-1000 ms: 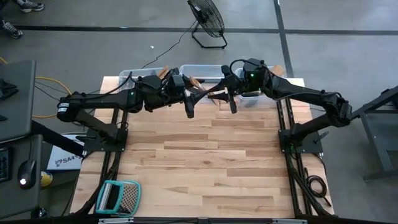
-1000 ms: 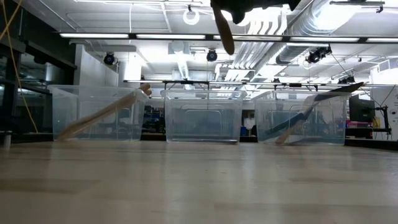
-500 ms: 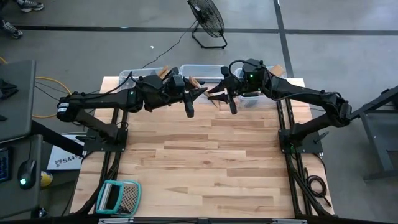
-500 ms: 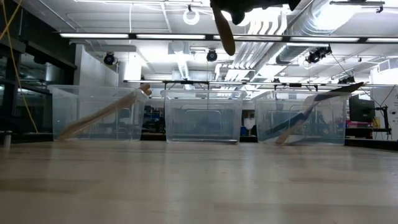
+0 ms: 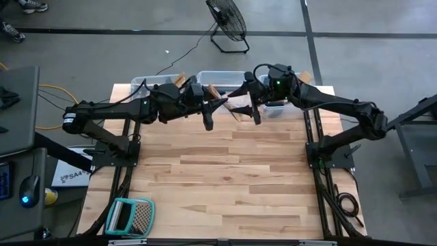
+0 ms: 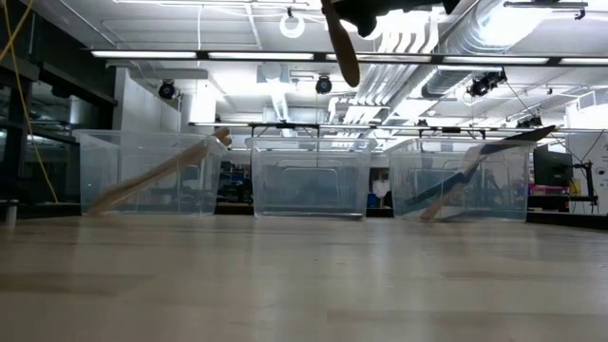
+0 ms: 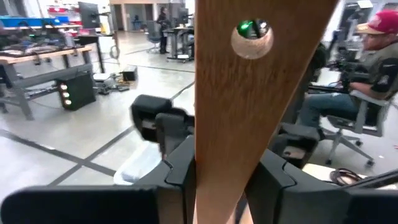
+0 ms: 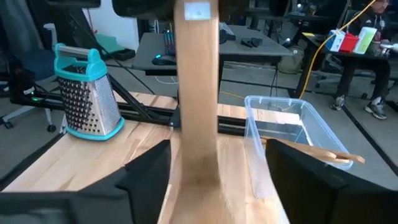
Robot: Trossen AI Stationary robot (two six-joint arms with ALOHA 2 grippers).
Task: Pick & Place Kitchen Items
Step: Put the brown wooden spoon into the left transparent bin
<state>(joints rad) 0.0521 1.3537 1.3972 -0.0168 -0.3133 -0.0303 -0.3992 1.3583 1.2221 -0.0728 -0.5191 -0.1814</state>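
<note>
A pale wooden utensil (image 5: 231,104) hangs high over the table's far edge, between my two grippers. My left gripper (image 5: 213,104) is shut on it. My right gripper (image 8: 217,168) stands open, with its fingers on either side of the utensil's wider stretch (image 8: 196,124). In the low view one rounded end (image 6: 342,52) of the utensil slants down from the dark grippers. Three clear bins line the far edge. Another wooden utensil (image 6: 161,171) leans in the left bin (image 6: 152,171). A black one (image 6: 475,161) leans in the right bin (image 6: 461,180). My left gripper pinches the wooden utensil's flat handle (image 7: 221,155) between its two fingers (image 7: 183,174), short of the hanging hole (image 7: 252,37). The fingers come level from the table's left side. The utensil is lifted clear, far above the tabletop.
The middle bin (image 6: 309,176) sits below the grippers. A teal-framed grater (image 5: 130,217) lies at the near left corner. Bare wood (image 5: 225,178) stretches between it and the bins. A seated person (image 7: 367,68) shows beyond the table, and a fan (image 5: 229,20) stands on the floor behind.
My right gripper's fingers have come apart from the wooden utensil. The utensil stays where it was, high over the far edge, in my left gripper.
</note>
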